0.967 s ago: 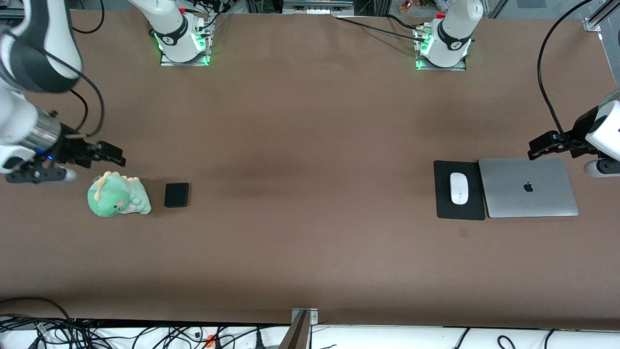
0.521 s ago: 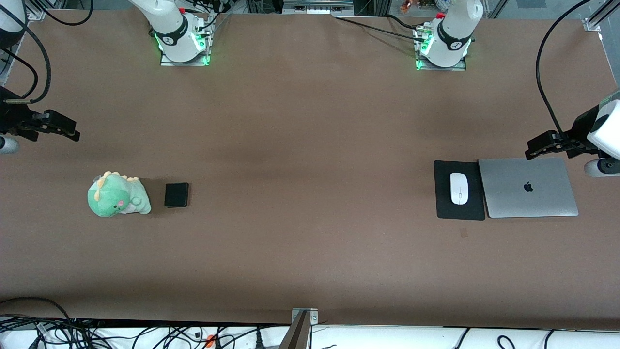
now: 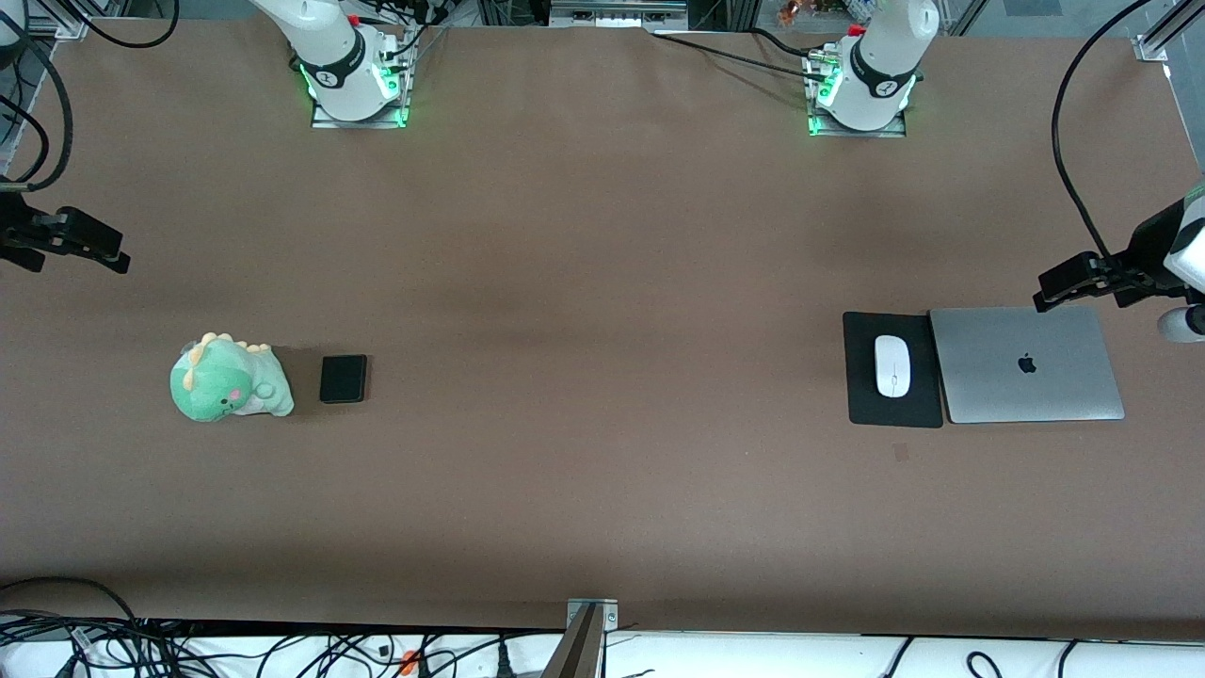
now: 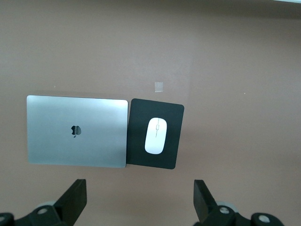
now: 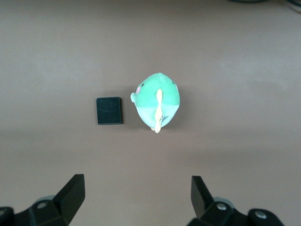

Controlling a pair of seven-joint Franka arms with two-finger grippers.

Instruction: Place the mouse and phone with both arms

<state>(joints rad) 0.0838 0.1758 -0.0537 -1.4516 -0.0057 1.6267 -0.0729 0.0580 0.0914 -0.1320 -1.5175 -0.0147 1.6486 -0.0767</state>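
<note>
Your right gripper [image 5: 136,200] and left gripper [image 4: 138,200] both hang wide, empty; descending carelessly, you risk clipping the dinosaur toy [image 3: 229,379] beside the phone [image 3: 343,379].

The mouse [image 4: 155,136] lies on a black mouse pad [image 4: 155,134] touching a closed silver laptop [image 4: 76,131] on the brown tabletop [image 4: 225,61]; the left hand [image 4: 139,197] hangs spread wide above.

The white jointed left arm [image 3: 1188,247] and right arm [image 3: 21,19] are cut off at the front view's side edges.

Both wrist views show fingertips and objects on the table.
</note>
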